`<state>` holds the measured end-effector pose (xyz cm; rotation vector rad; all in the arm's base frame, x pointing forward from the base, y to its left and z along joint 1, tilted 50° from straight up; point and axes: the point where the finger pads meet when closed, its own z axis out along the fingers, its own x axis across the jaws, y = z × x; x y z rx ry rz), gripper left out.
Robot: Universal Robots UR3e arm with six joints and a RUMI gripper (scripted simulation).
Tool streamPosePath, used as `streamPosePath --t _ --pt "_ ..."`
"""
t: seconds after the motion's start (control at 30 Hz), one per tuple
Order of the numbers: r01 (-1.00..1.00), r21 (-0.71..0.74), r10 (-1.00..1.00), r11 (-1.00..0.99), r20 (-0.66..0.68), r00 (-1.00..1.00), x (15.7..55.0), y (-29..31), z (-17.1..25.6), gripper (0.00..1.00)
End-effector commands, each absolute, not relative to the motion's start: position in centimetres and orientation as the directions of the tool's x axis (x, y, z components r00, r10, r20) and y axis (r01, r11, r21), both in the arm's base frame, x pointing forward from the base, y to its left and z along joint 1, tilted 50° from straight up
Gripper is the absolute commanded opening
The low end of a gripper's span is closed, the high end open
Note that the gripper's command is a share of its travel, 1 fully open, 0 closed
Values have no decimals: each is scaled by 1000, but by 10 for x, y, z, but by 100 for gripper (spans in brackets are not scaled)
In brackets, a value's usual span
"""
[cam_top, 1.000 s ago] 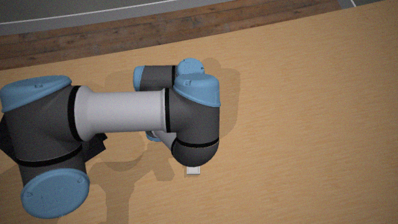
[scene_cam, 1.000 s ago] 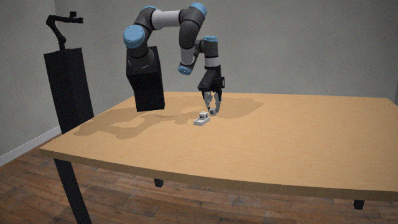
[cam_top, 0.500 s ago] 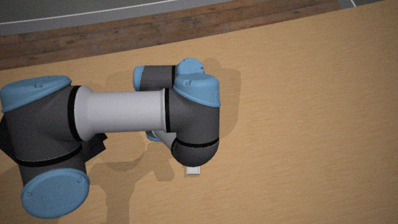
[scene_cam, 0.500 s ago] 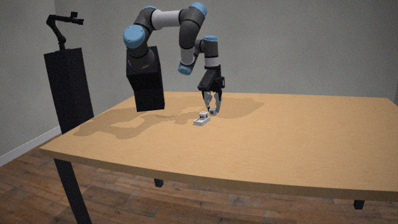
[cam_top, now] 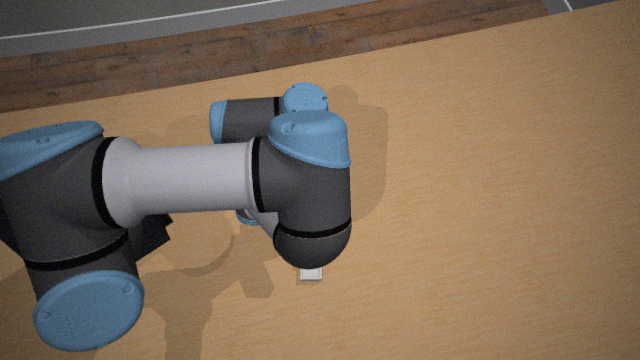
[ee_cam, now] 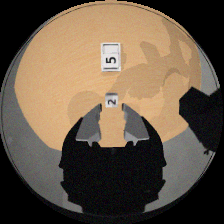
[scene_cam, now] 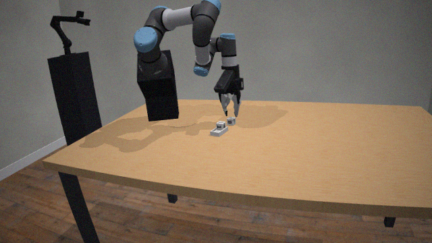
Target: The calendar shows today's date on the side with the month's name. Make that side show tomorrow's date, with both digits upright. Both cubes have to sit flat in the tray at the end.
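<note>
A small white tray (scene_cam: 219, 131) sits on the table and holds one white cube (scene_cam: 221, 125). In the wrist view this cube (ee_cam: 110, 60) shows a 5 on top. A second white cube (scene_cam: 231, 121) rests on the table just beyond the tray, outside it. In the wrist view it (ee_cam: 111, 100) shows a 2 on top. My gripper (scene_cam: 231, 113) points down right above this second cube, with its fingers slightly parted and the tips (ee_cam: 112, 111) near the cube's top. Nothing is held. From overhead the arm hides all but an edge of the tray (cam_top: 310, 274).
The arm's black base block (scene_cam: 157, 86) stands at the table's far left edge. A black stand with a camera arm (scene_cam: 74, 91) stands on the floor left of the table. The arm's shadow falls around the tray.
</note>
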<state>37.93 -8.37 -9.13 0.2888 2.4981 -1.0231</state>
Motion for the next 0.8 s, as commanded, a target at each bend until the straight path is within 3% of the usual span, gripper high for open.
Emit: streamPosePath --t 0.0,0.77 --pt "343 -618 33 707 -456 -889 376 -76 -84 28" --pt "343 -618 33 707 -456 -889 360 -37 -49 28"
